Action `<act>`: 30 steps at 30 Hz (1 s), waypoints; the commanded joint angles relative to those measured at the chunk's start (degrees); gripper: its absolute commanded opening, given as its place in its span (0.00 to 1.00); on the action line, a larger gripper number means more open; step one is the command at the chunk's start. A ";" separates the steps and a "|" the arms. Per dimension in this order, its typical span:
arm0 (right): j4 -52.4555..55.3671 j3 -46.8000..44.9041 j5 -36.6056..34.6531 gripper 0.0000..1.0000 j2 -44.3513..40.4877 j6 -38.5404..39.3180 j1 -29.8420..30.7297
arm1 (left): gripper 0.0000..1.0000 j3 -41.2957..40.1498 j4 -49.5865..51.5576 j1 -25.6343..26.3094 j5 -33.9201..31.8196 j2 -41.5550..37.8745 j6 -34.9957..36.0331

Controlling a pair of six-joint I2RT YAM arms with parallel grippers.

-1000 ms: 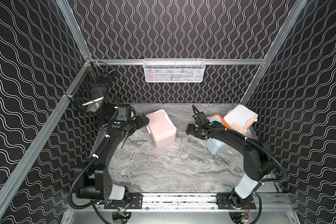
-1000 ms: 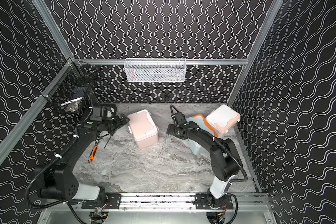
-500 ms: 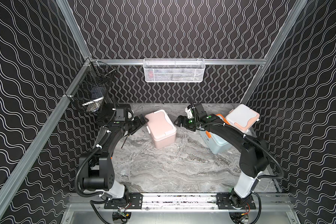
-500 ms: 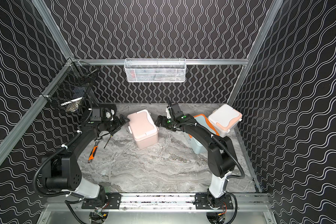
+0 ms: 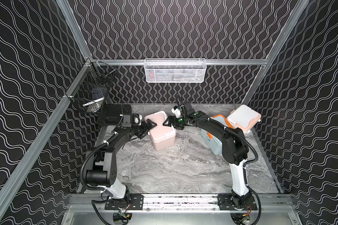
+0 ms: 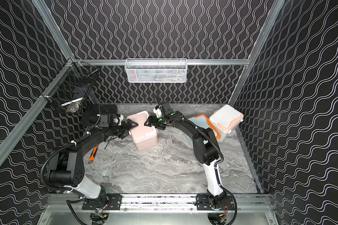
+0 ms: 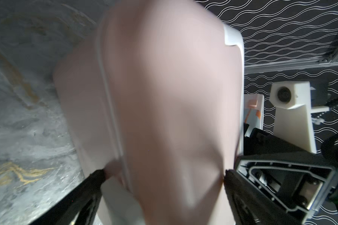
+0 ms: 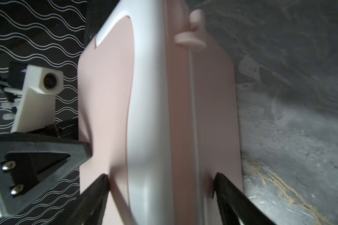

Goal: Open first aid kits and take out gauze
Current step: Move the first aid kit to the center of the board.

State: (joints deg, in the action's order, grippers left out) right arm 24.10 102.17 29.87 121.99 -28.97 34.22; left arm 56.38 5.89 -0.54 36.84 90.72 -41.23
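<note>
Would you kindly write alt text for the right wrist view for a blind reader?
A closed pink first aid kit fills the frame, its lid edge straddled by the two black fingertips of the right gripper. Grey marble table lies beyond.

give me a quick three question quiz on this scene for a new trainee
1. Multiple choice: the left gripper and the right gripper both have their jaws around which thing? A) pink kit B) black case C) mesh basket
2. True or false: the pink kit's lid stands open.
3. Short answer: how many first aid kits show in both top views?

Key: 1 A. 2 false, the lid sits shut. 3 three: the pink one, the blue-grey kit and the white kit.
</note>
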 commanded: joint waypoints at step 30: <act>18.22 -46.33 -25.69 1.00 -45.58 -5.31 4.55 | 0.99 -24.24 -19.86 47.57 -13.92 -20.95 -18.02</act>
State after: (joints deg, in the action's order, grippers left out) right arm 28.95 55.81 7.86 77.30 -35.11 38.11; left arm 33.04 -10.92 45.58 7.40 70.59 -57.69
